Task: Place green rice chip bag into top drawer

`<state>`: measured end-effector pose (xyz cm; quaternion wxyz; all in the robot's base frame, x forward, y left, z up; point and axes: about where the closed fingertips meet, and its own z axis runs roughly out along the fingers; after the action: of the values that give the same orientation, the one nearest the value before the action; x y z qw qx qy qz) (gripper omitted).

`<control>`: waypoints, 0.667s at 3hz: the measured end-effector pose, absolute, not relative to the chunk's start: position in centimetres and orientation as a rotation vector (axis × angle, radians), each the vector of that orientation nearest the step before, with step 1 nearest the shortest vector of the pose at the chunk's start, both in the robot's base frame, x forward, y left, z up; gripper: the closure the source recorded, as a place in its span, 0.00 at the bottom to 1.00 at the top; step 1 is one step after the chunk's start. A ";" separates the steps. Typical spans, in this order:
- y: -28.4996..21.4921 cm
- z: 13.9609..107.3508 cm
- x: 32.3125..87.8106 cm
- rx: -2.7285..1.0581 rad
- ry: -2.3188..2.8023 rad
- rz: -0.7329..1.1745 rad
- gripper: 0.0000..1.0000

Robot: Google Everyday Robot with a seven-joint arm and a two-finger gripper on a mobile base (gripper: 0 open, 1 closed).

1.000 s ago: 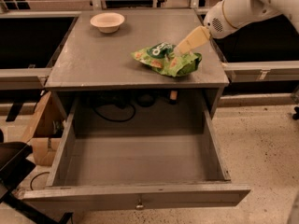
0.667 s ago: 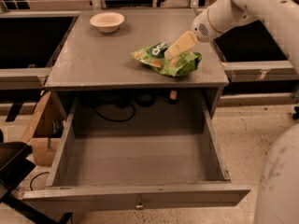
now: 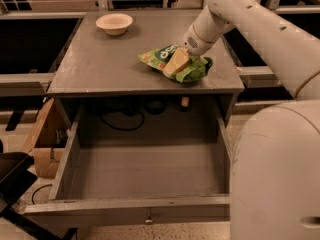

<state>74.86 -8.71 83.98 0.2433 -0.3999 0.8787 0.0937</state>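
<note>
The green rice chip bag (image 3: 192, 70) lies crumpled on the grey cabinet top (image 3: 100, 64), near its right front edge. My gripper (image 3: 175, 64) reaches down from the upper right and sits over the middle of the bag, touching or just above it. The top drawer (image 3: 145, 176) is pulled fully open below the cabinet top. Its front part is bare, and a small metal knob (image 3: 148, 218) shows on its front panel.
A small cream bowl (image 3: 114, 23) stands at the back left of the cabinet top. Black cables (image 3: 122, 115) lie in the back of the drawer. A cardboard box (image 3: 44, 144) sits on the floor at the left. My arm's large white body (image 3: 277, 174) fills the right side.
My gripper has moved left and down from the bag's right end onto its middle. The arm's body has swung into view on the right. The bag has stayed in place.
</note>
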 end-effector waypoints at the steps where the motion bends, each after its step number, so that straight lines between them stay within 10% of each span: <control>1: -8.5 83.9 74.9 -1.098 2.404 0.255 0.56; 2: -8.5 83.9 74.9 -1.098 2.404 0.255 0.80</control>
<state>74.86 -8.51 83.89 0.2409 -0.4013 0.8788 0.0932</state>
